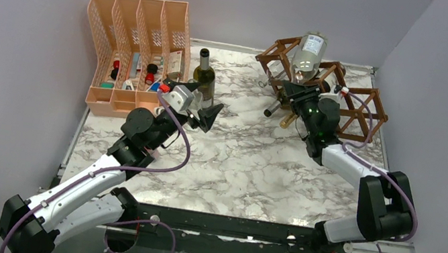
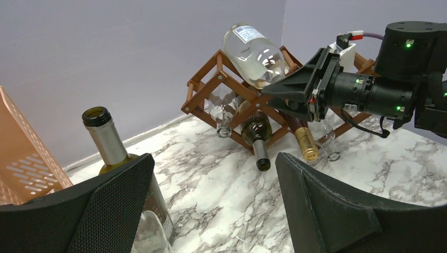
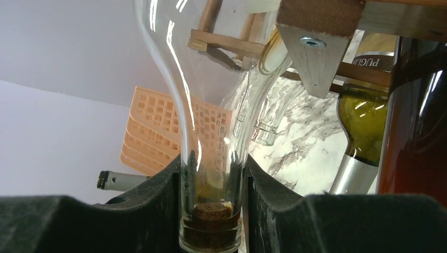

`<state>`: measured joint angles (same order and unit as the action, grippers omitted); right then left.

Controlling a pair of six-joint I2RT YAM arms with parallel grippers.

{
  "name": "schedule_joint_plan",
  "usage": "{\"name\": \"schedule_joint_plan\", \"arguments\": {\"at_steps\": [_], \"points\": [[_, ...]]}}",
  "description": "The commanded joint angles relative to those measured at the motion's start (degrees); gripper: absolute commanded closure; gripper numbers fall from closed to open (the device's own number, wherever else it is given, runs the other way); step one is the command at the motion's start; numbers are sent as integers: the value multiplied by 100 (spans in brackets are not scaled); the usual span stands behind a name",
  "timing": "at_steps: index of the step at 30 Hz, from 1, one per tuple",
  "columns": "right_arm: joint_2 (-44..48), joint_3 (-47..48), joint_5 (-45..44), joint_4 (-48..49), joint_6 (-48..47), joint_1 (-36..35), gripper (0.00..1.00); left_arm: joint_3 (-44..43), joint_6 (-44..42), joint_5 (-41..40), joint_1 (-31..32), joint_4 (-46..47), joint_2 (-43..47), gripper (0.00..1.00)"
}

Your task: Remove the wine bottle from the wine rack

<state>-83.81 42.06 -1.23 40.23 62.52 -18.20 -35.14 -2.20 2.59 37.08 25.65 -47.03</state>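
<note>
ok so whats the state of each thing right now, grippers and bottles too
left gripper: open, empty, beside the upright bottle
right gripper: shut on the clear bottle's neck
clear bottle: corked, lying tilted on top of the rack
upright bottle: standing on the table, no cork visible
wine rack: other bottles lying in its cells
file organizer: upright, small items inside

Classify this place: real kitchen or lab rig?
Most likely a lab test cell, not a kitchen: a marble-print tabletop boxed in by plain walls, left arm and right arm bolted at its near edge, and staged props, a wooden wine rack and a peach file organizer.
</note>
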Motion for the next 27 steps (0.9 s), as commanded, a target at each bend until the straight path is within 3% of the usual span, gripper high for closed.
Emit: {"name": "schedule_joint_plan", "arguments": {"at_steps": [1, 27], "points": [[557, 79, 196, 1729, -64, 28, 99, -20, 64, 176, -34, 168, 1, 9], [1039, -187, 148, 1888, 682, 139, 99, -46, 115, 345, -33, 168, -95, 9]]}}
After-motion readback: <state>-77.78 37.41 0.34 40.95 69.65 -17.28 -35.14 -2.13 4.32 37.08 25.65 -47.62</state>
